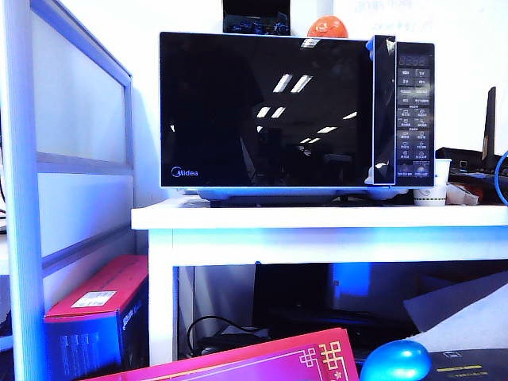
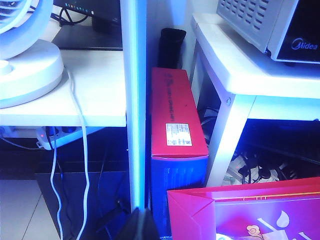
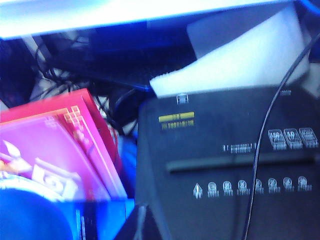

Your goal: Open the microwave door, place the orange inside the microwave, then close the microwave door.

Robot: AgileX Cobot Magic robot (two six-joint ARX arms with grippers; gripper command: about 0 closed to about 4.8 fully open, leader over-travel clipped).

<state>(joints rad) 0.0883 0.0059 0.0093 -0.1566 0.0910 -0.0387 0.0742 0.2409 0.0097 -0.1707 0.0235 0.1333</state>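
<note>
Exterior view: blue ball point(image 1: 394, 362) nearest the lens, low below the microwave point(image 1: 297, 115), beside a pink box lid point(image 1: 262, 361). One microwave on a white table point(image 1: 317, 226), its door point(image 1: 266, 111) shut. One orange point(image 1: 328, 27) sits on top of the microwave, left of the handle strip point(image 1: 384, 111). Neither gripper visible here.

Door looks rigid and glossy, so likely slippery on the glass; pull at the handle strip. Orange: light, firm, round, may roll; pinch across its middle.

Left wrist view: left gripper point(image 2: 139, 226) only a dark tip, well below the microwave corner point(image 2: 280, 27); can't tell its opening. One red carton point(image 2: 176, 117) beside the table leg.

Right wrist view: blurry. Right gripper point(image 3: 141, 226) fully closed, empty, over one dark shredder point(image 3: 230, 165), far below the microwave.
</note>
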